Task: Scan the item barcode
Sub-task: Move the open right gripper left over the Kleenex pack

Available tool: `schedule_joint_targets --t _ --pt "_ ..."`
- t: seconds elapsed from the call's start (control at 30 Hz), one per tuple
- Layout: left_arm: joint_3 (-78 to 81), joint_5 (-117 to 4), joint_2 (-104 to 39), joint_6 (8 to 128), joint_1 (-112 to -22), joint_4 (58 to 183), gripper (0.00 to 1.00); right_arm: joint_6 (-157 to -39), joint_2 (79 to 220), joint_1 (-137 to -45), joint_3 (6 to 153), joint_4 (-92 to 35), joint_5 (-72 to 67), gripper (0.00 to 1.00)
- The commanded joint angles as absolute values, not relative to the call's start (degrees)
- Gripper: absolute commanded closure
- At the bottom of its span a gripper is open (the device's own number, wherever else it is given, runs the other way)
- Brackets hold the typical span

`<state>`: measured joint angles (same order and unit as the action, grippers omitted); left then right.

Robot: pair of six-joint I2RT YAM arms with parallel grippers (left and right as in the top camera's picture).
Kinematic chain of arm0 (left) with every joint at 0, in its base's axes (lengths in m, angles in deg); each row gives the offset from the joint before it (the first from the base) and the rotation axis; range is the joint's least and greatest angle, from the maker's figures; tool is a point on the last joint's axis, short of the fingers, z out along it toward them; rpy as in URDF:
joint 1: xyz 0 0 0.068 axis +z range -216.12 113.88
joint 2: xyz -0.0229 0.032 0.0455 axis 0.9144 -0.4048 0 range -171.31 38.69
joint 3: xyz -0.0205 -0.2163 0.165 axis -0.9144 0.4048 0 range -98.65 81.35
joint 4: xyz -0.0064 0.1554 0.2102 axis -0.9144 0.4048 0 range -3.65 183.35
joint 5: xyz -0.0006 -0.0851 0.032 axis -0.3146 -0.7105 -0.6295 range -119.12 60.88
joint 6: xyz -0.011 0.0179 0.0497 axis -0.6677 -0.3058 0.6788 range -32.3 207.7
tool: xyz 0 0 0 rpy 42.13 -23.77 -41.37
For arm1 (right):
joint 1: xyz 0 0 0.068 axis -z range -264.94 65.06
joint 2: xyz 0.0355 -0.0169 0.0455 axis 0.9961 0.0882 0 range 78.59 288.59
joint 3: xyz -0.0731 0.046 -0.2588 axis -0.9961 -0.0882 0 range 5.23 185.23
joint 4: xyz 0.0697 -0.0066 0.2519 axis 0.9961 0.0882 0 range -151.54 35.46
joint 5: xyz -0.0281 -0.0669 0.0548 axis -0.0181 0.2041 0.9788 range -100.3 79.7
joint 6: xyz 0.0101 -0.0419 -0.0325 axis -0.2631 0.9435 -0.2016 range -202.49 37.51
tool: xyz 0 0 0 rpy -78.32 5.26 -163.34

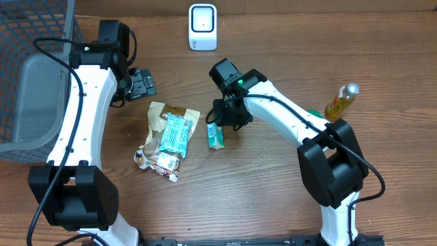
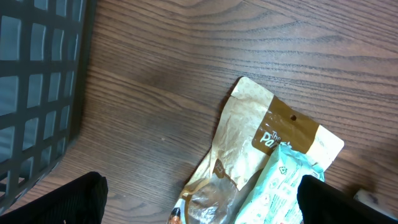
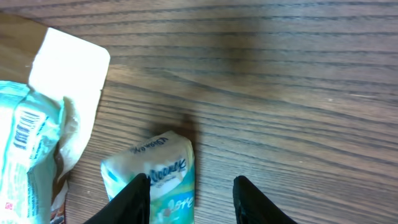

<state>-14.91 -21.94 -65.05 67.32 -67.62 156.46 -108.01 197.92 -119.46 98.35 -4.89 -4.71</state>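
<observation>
Near the middle of the tabletop [image 1: 287, 41], a small green tissue pack [image 1: 216, 137] lies flat on the wood, and it looks to be the item meant for scanning. The right claw [image 3: 189, 193] hangs right over its far end with its jaws parted and nothing clamped. From the wrist view the pack sits off-centre, tucked against one finger, with bare wood filling the rest of the gap. The pack's long axis runs roughly from the arms' side of the tabletop toward the far edge, only slightly skewed. That points it more or less at the white scanner [image 1: 203, 27], which stands upright well beyond it. The right arm is plainly the nearer one. The left claw [image 1: 141, 83] is spread wide and empty, off beside the wire basket [image 1: 41, 27]. Just beside the pack lies a crumpled brown pouch [image 1: 158, 113] with a mint-green packet [image 1: 176, 133] on top, close enough that a sloppy grab might catch its edge. A bottle [image 1: 341, 101] of yellow liquid stands well apart, behind the right arm. Nothing blocks the way to the scanner.
</observation>
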Motion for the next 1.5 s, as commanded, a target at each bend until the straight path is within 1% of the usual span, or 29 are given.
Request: schedule_joint_targets --t 0.0,0.43,0.63,0.8,0.9,1.0,1.47 --pt "-15.8 -21.2 -65.1 68.0 -68.0 156.4 0.00 -108.2 197.2 -119.4 98.9 -5.6 -4.6 0.59" --pt "-15.8 -21.2 -65.1 68.0 -68.0 156.4 0.00 -108.2 197.3 -120.2 98.9 -5.3 -4.5 0.59" --pt "-15.8 -21.2 -65.1 68.0 -68.0 156.4 0.00 -108.2 197.3 -121.6 98.9 -5.5 -0.8 0.59" --pt "-15.8 -21.2 -65.1 68.0 -68.0 156.4 0.00 -108.3 197.3 -123.0 98.9 -5.5 -0.6 0.59" --pt "-15.8 -21.2 -65.1 68.0 -68.0 156.4 0.00 -110.5 197.3 -123.5 98.9 -5.5 -0.8 0.59" --pt "-15.8 -21.2 -65.1 68.0 -68.0 156.4 0.00 -112.7 197.3 -123.6 98.1 -6.2 -1.3 0.59" --pt "-15.8 -21.2 -65.1 68.0 -68.0 156.4 0.00 -112.8 197.3 -123.6 89.8 -13.9 -0.3 0.59"
